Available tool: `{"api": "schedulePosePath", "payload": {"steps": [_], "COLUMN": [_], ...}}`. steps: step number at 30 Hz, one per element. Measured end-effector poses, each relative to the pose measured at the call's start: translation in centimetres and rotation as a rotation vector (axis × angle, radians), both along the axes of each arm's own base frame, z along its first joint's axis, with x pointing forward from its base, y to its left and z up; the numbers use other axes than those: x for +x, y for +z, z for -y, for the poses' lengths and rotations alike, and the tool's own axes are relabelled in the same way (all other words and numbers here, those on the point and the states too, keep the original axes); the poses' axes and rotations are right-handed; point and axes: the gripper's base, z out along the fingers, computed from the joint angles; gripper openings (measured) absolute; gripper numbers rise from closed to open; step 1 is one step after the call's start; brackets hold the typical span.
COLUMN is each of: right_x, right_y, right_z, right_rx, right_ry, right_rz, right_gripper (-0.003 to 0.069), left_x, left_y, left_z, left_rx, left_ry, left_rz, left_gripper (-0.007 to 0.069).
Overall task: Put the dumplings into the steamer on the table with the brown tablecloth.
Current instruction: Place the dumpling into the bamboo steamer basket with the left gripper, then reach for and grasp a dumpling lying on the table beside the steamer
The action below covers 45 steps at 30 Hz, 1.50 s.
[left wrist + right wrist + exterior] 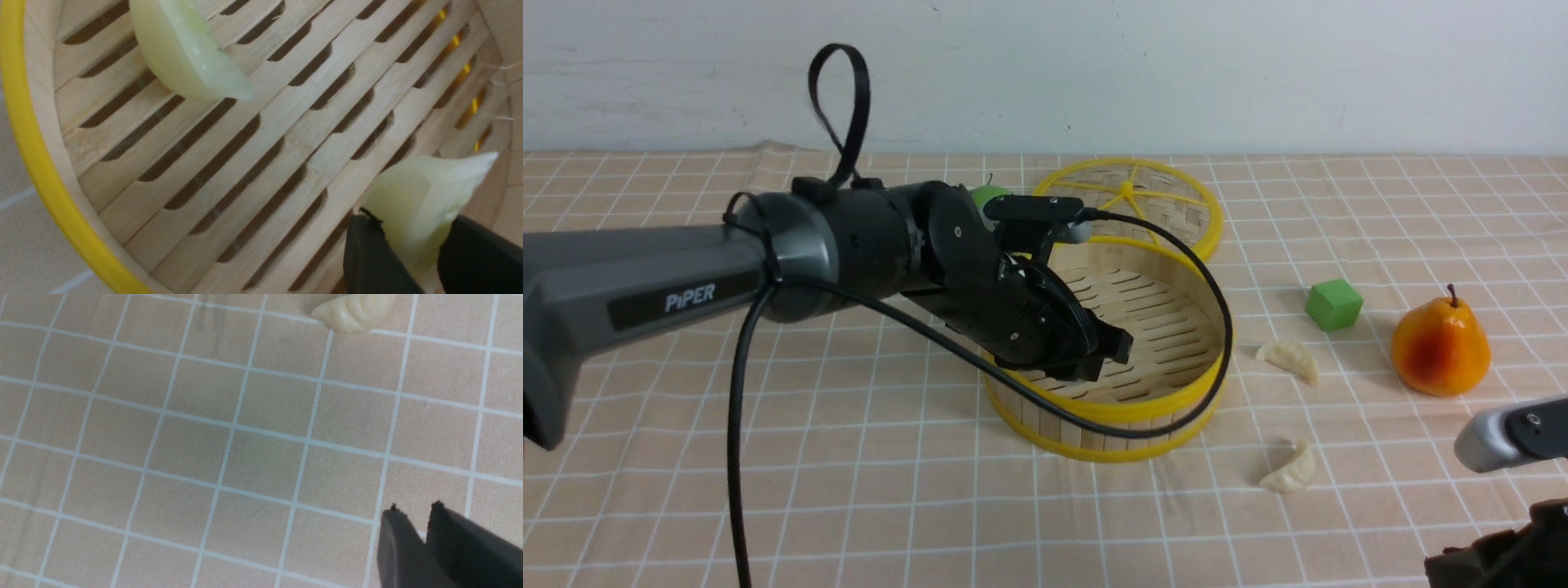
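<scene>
The steamer (1176,412) stands mid-table on the brown tablecloth (890,490). My left gripper (1112,349) reaches down inside it. In the left wrist view this gripper (410,222) is shut on a pale green dumpling (425,183) just above the slatted floor. A second green dumpling (184,53) lies on the slats. Two cream dumplings (1289,360) (1290,471) lie on the cloth right of the steamer. My right gripper (414,509) hovers over bare cloth, its jaws a narrow gap apart and empty, with a cream dumpling (354,311) some way off.
The flat woven lid (1131,200) lies behind the steamer. A green cube (1333,304) and an orange pear (1439,347) sit to the right. A green round object (988,196) peeks out behind my left arm. My right arm (1511,433) shows at the lower right.
</scene>
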Motion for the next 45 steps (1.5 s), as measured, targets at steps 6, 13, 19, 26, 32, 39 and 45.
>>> {"api": "schedulePosePath", "payload": {"steps": [6, 13, 19, 26, 32, 39, 45], "right_x": [0.0, 0.0, -0.1, -0.2, -0.4, 1.9, 7.8], "right_y": [0.0, 0.0, -0.1, -0.1, -0.3, -0.3, 1.2], "right_z": [0.0, 0.0, 0.0, -0.2, -0.3, -1.2, -2.9], "right_rx": [0.003, 0.006, -0.010, -0.005, -0.013, -0.082, -0.116], "right_ry": [-0.001, -0.003, 0.016, 0.039, 0.069, 0.141, 0.141], "right_rz": [0.000, -0.002, -0.013, -0.016, -0.036, -0.154, -0.149], "right_gripper": [0.0123, 0.0127, 0.0131, 0.0134, 0.0136, 0.0158, 0.0307], "left_x": [0.3, 0.3, 0.1, -3.6, -12.1, -18.6, -21.9], "left_y": [-0.4, -0.5, 2.0, 18.0, 25.9, 20.4, 13.4], "left_z": [0.0, -0.2, -0.7, -3.8, -9.2, -13.8, -16.8], "left_rx": [0.020, 0.060, 0.149, 0.097, 0.074, 0.250, 0.425], "left_ry": [0.016, 0.001, -0.067, -0.004, 0.046, 0.045, 0.039], "left_rz": [-0.005, -0.008, 0.028, 0.279, 0.368, 0.204, 0.147], "left_gripper": [0.0254, 0.0391, 0.0413, 0.0275, 0.0022, -0.0014, -0.0014]}}
